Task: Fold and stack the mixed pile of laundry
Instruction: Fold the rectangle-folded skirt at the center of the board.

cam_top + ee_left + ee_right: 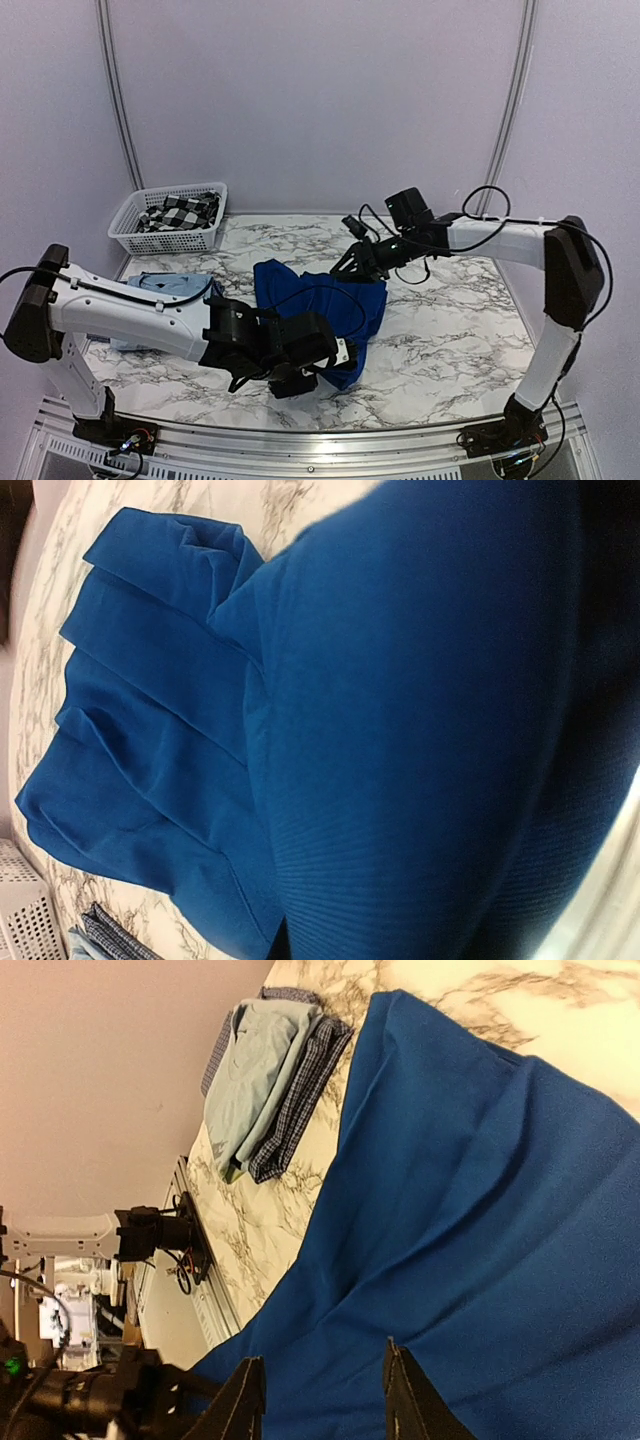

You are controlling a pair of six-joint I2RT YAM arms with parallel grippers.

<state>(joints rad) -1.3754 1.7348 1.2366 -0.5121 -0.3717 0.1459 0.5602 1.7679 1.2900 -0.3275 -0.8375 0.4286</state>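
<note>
Royal-blue shirt (400, 730) lies rumpled on the worktop (450, 330) awaiting folding, left gripper (318, 368) buried at its near hem, clamped or not impossible to tell, right gripper (320, 1400) parted at the far edge.

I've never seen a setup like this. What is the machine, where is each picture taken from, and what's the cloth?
These are two robot arms bolted to a marble table. The wide picture comes from a fixed camera above and behind them; the other two come from a camera on each wrist. A royal-blue shirt lies crumpled mid-table. The right end effector, the arm's two-fingered hand, is at the shirt's far edge, fingers apart. The left end effector is at its near edge; cloth fills its camera, so whether it grips is unclear. On the left, a folded pale blue T-shirt lies on a small-checked navy cloth. A white basket in the far corner holds a black-and-white check shirt.
</note>
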